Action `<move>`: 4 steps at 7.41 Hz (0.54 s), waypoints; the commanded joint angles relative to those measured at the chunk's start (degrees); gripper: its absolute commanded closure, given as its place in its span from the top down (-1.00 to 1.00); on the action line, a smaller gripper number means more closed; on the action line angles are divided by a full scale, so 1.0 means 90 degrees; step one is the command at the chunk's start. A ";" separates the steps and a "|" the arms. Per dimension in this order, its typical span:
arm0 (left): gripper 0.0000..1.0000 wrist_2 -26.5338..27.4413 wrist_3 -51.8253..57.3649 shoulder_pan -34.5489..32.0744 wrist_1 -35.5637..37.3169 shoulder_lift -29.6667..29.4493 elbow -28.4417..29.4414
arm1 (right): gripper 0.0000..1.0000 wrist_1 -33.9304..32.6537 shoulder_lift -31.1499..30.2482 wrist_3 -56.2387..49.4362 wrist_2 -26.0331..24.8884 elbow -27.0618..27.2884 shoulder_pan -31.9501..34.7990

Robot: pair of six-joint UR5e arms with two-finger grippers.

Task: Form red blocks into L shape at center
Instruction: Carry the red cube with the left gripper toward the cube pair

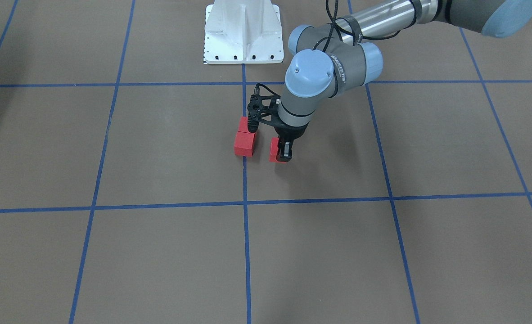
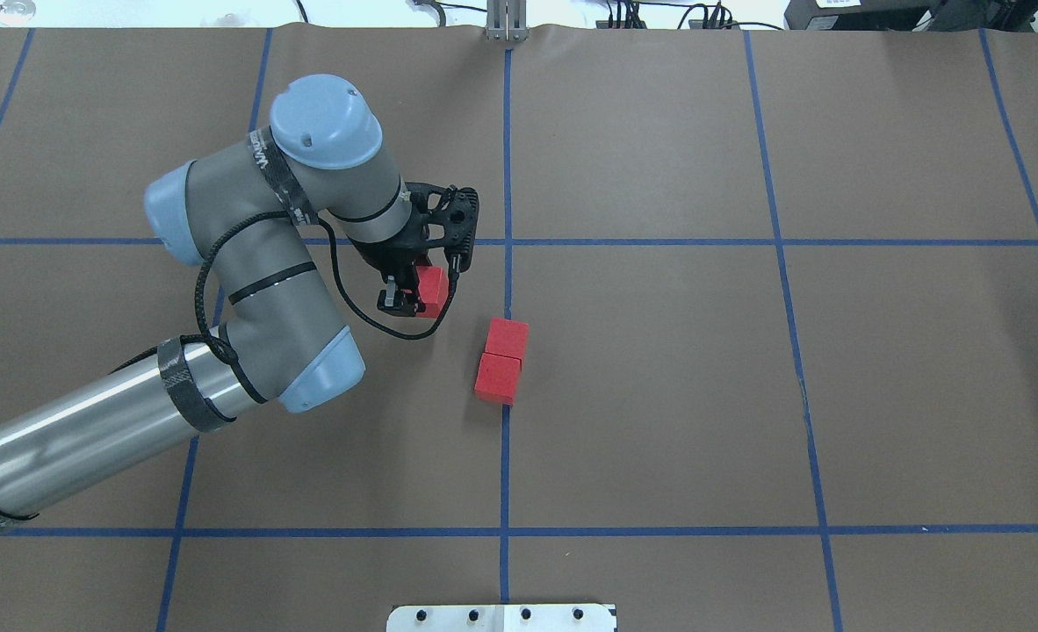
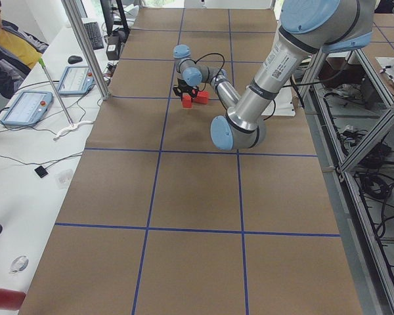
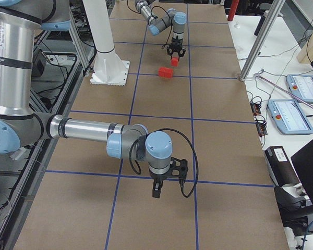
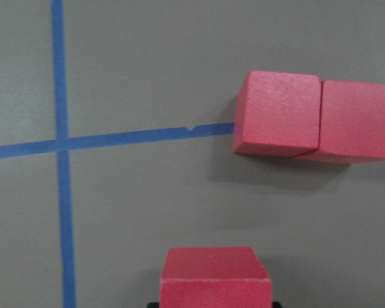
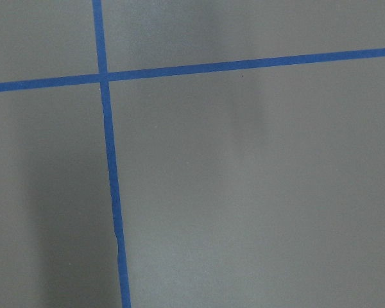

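Holding: left hand is clamped on the third red cube, low at the brown surface, near the pair but apart.
Pair: two red cubes touch face to face on the middle blue tape line, making the L's long leg.
Reason: the held cube probably goes beside one end to close the corner.
Right hand: parked well away; apart or together, cannot tell.

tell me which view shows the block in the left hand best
Overhead exterior: the held block shows clearly, apart from the touching pair on the centre line. Left wrist crops it at the bottom edge; front-facing half hides it behind a finger; side views show it tiny; right wrist, nothing.
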 commanded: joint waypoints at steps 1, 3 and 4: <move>-1.00 0.0330 0.0003 0.0324 0.0028 -0.0106 0.0003 | 0.99 0.0000 0.0010 0.0002 0.0002 0.0004 0.0000; -0.94 0.0390 -0.0016 0.0413 0.0028 -0.0155 0.0013 | 0.99 0.0000 0.0010 0.0012 0.0021 0.0004 0.0000; -0.79 0.0390 -0.0026 0.0452 0.0028 -0.0194 0.0023 | 0.99 0.0000 0.0010 0.0012 0.0021 0.0004 0.0000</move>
